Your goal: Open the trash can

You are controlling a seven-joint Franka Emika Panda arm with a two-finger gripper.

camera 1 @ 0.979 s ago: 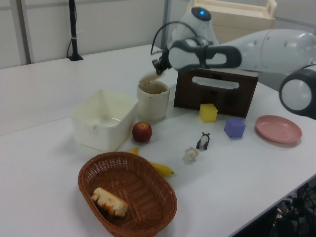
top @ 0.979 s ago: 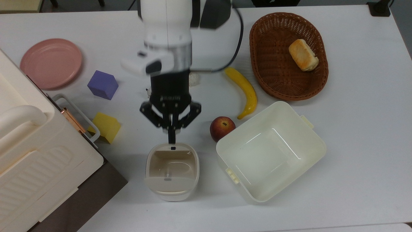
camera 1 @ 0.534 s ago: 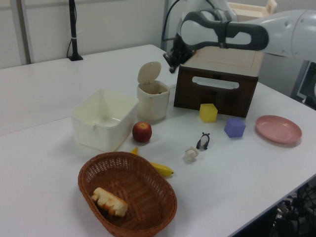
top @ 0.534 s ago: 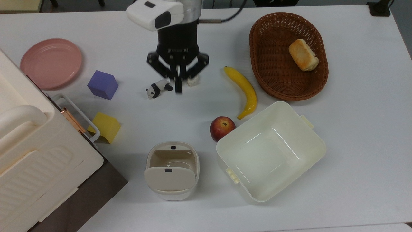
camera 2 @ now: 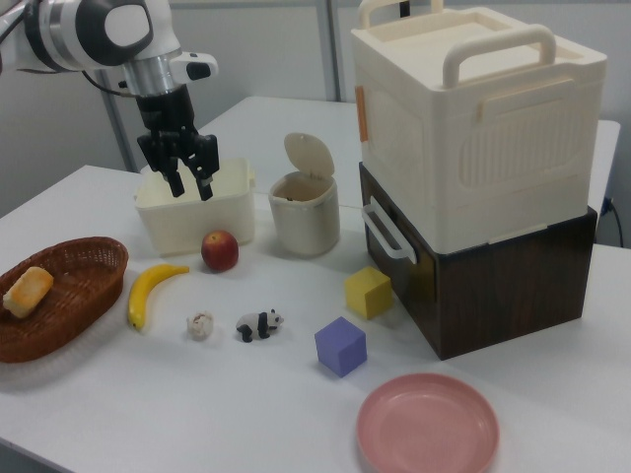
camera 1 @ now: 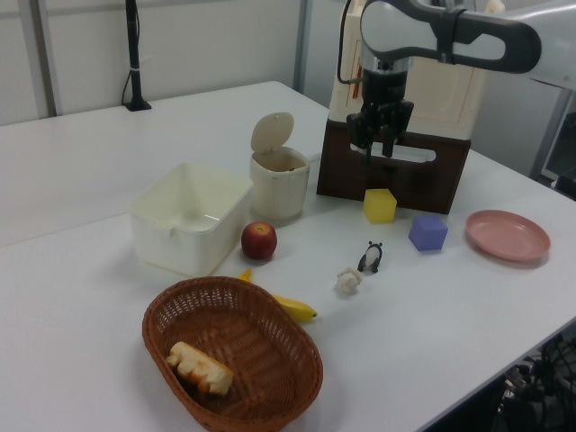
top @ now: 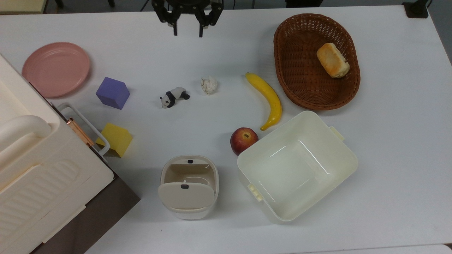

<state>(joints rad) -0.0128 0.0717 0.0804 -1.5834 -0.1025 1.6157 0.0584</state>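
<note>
The trash can [top: 189, 160] is a small white bin near the top view's lower middle. Its beige-grey lid [top: 186, 197] is swung up and the inside shows. In the left view the lid [camera 1: 272, 133] stands upright behind the trash can's body [camera 1: 279, 189]. The right view shows the trash can [camera 2: 304, 222] to the left of the stacked boxes. My gripper [top: 188, 33] hangs open and holds nothing at the top view's top edge, far from the bin. It is high above the table in the left view [camera 1: 380, 155] and the right view [camera 2: 192, 187].
A cream tub [top: 293, 169] and an apple [top: 243, 140] sit at the top view's right of the bin. Beyond are a banana [top: 270, 98], a basket [top: 303, 95] with bread, a toy panda [top: 173, 97], two cubes, a pink plate [top: 55, 68] and a big cream box [top: 35, 169].
My gripper has left the bin's button, risen and pulled back to the top view's top edge, and its fingers have opened. The lid has swung up and stays open.
</note>
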